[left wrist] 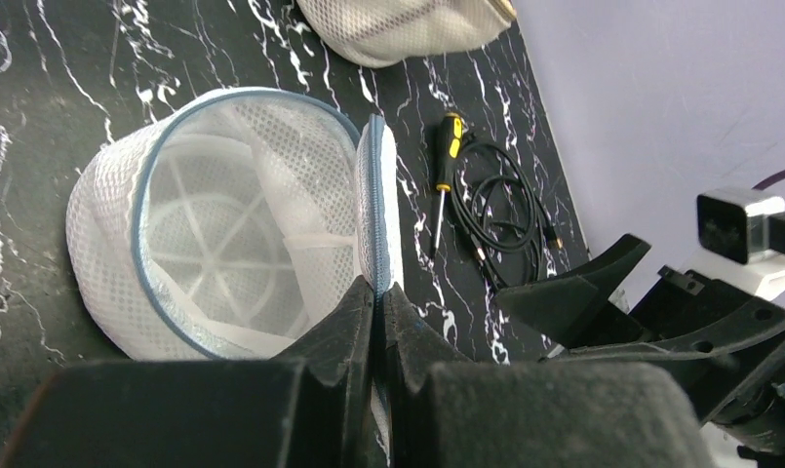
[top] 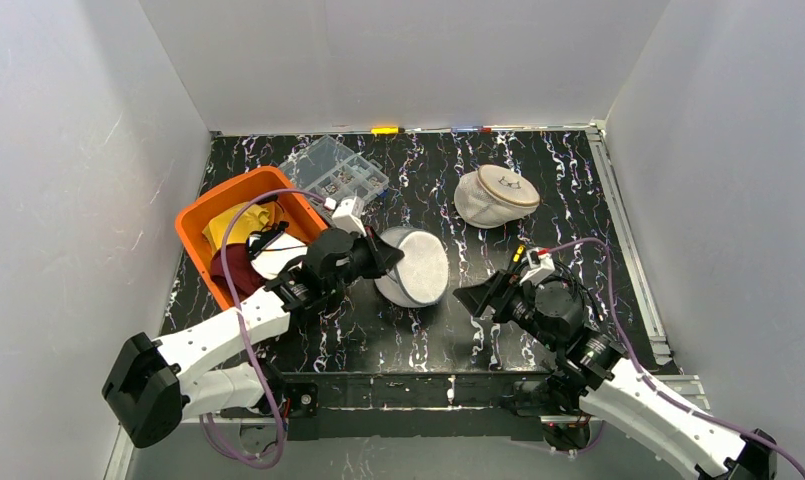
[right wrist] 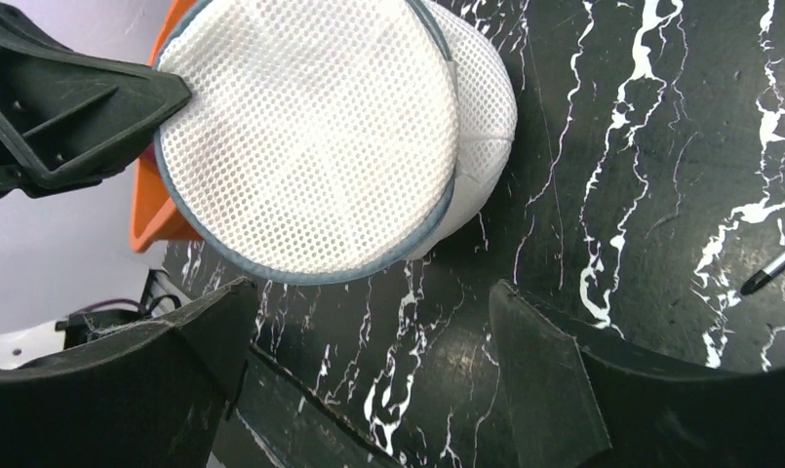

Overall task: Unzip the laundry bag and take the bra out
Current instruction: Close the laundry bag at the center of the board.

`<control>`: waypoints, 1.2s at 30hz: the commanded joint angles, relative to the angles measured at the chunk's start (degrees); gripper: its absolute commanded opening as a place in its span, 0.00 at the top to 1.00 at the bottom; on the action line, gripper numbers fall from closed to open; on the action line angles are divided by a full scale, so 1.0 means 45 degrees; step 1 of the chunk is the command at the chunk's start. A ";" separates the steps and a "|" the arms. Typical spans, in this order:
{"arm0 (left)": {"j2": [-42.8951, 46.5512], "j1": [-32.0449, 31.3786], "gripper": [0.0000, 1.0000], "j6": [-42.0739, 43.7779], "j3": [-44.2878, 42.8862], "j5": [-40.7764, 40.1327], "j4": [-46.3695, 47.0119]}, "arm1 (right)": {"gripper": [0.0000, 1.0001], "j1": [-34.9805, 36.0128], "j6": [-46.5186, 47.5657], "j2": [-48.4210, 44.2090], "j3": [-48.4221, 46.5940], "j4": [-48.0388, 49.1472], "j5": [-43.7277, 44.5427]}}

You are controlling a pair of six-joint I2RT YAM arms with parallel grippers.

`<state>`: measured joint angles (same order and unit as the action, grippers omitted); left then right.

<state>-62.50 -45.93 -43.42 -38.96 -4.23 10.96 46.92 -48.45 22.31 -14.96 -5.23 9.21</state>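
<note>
A round white mesh laundry bag with blue-grey trim lies on its side at the middle of the black, white-veined desk. Its circular lid flap is swung open and stands on edge. The left tool reaches in from the left, its fingers pressed together on the trimmed rim of that flap, pinching it at the edge. The bag's open mouth faces the left wrist camera. Inside are white mesh folds and a pale spoked frame; I cannot make out a bra among them.

The right tool hangs just right of the bag and nearer the desk's front edge, fingers spread wide with nothing between them. It is close to the flap's outer face but apart from it.

A black-and-yellow-handled screwdriver and a coiled black cable lie on the desk to the right of the bag. A second white mesh bag with a beige top sits well away at the far right. It carries a dark mark too small to read.

Left of the task's bag stands an orange plastic bin holding yellow cloth and maroon cloth. Just beyond it is a clear plastic compartment box.
</note>
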 commanded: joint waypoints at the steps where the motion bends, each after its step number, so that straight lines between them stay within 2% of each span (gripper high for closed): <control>1: 0.0061 0.0536 1.00 0.0312 0.0062 0.0328 0.1261 | 0.05 -0.0019 -0.0707 0.0884 0.0637 0.2925 0.0796; 6: -0.0001 0.0947 1.00 0.0610 -0.0516 0.0934 0.1858 | 0.05 -0.0021 -0.1231 0.1862 0.1004 0.4729 0.0975; 10: -0.0099 0.1535 1.00 0.0581 -0.0791 0.1749 0.1935 | 0.05 -0.0017 -0.1246 0.1847 0.1100 0.5029 0.0881; 14: -0.0049 0.2138 1.00 -0.0271 -0.0788 0.2555 0.2332 | 0.05 -0.0016 -0.1307 0.1387 0.1294 0.4803 0.0887; 19: 0.0163 0.2131 1.00 -0.2240 -0.0775 0.3411 0.2935 | 0.05 -0.0033 -0.1763 0.0642 0.1470 0.4780 0.1038; 22: 0.0559 0.1945 1.00 -0.3244 -0.0666 0.3591 0.3227 | 0.05 -0.0017 -0.1585 -0.0221 0.0982 0.3516 0.1253; 26: 0.0990 0.0964 1.00 -0.3429 -0.0600 0.2903 0.3227 | 0.05 -0.0026 -0.1153 -0.2109 0.0286 0.1092 0.1831; 32: 0.0209 -0.0364 1.00 -0.3496 -0.0618 0.2118 0.3247 | 0.05 -0.0016 -0.1422 -0.4678 -0.0179 -0.2474 0.2004; 36: -0.0417 -0.0449 1.00 -0.3100 -0.0523 0.1696 0.3577 | 0.05 -0.0016 -0.1559 -0.4776 -0.0175 -0.3276 0.1640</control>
<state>-62.61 -47.83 -58.57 -40.56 6.76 24.71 46.89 -54.78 1.56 -14.41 -12.14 16.56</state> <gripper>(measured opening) 0.022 0.952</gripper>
